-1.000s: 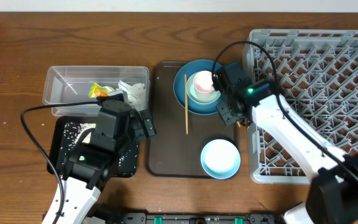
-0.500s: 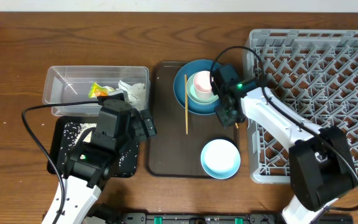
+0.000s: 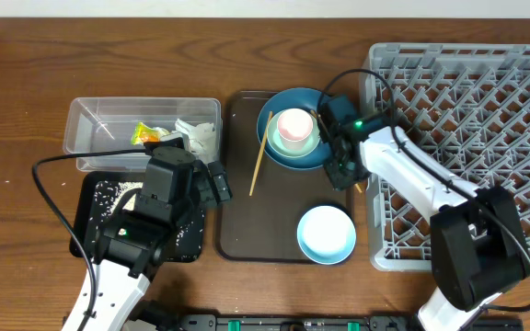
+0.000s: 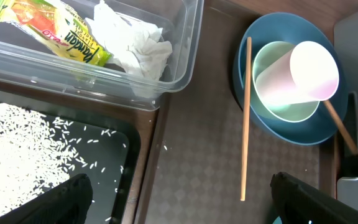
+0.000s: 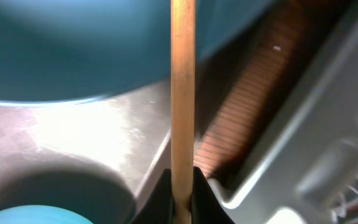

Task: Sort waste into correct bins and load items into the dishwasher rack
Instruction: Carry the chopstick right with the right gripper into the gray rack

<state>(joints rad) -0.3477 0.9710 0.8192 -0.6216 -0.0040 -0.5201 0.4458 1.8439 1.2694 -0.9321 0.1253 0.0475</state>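
Overhead view: right gripper [image 3: 343, 165] is seen at the right rim of the large dark blue plate [image 3: 304, 159], just beside the light-grey plastic lattice dishwasher rack [image 3: 486, 110] — in the right wrist view its jaws are pinched on a thin wooden chopstick [image 5: 182, 93]. Second wooden chopstick [image 3: 259, 154] is laid tilted across the plate's left rim onto the dark brown serving tray [image 3: 247, 221]. Pink cup [image 3: 294, 127] is nested in the mint-green bowl [image 3: 293, 149] on the plate. Left gripper [image 3: 217, 182] is spread wide with nothing held, near the shallow glossy black rectangular tray [image 3: 90, 202] — white rice grains [image 4: 23, 143] are scattered in it
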